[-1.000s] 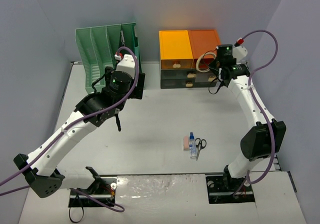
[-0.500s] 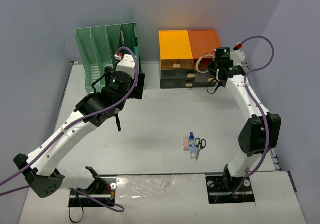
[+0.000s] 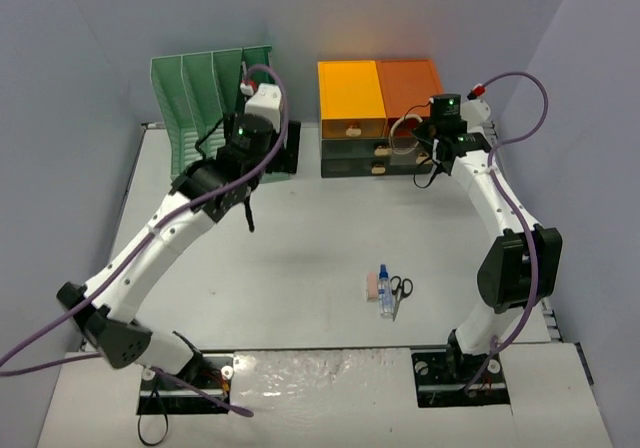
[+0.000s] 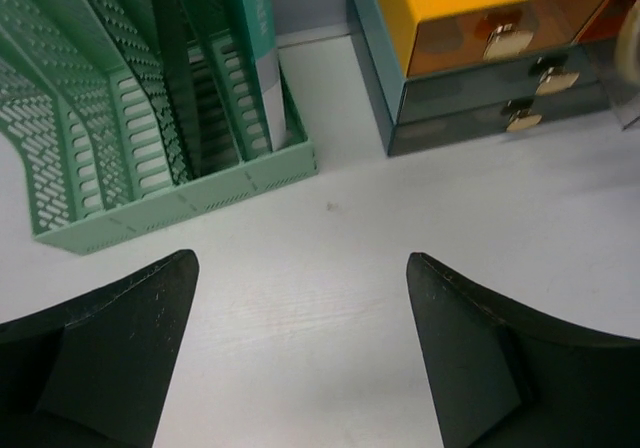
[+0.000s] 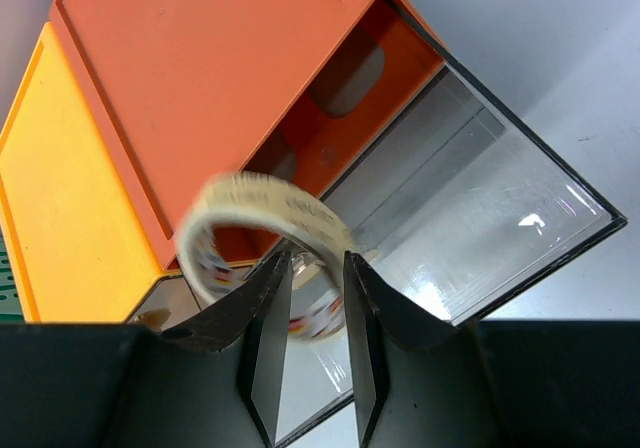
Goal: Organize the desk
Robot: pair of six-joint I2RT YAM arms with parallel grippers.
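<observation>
The right jaws are opening and letting go of the band of a tape roll (image 5: 262,218). It is dropping from them just in front of the cabinet (image 5: 200,88), over the clear drawer (image 5: 480,208) pulled out of the cabinet's orange half. Only one wall of the ring sits between the jaws and the rest hangs out to one side. The roll also shows blurred, as it is falling. If it twists or slips, it could strike the drawer's front rim and bounce onto the bench (image 3: 300,258) instead of landing inside. The drawer's walls are see-through and throw glare, so a release too far out from the cabinet could miss. A release too close in could hit the orange front above the drawer. A roll let go on edge could also roll about. Coming lower risks knocking the jaws against the drawer wall and shoving the drawer or the cabinet.

The left jaws are released and hold nothing. They hang over the bench beside the cabinet, near the foot of the rack (image 4: 150,148). A careless swing there could clip the rack or the cabinet's corner.

The bench lies beneath the cabinet and spreads out in front of it. There scissors (image 3: 400,288), a small bottle (image 3: 386,293) and a pink block (image 3: 372,286) lie together, well apart from the cabinet and, I judge, not yet put away.
</observation>
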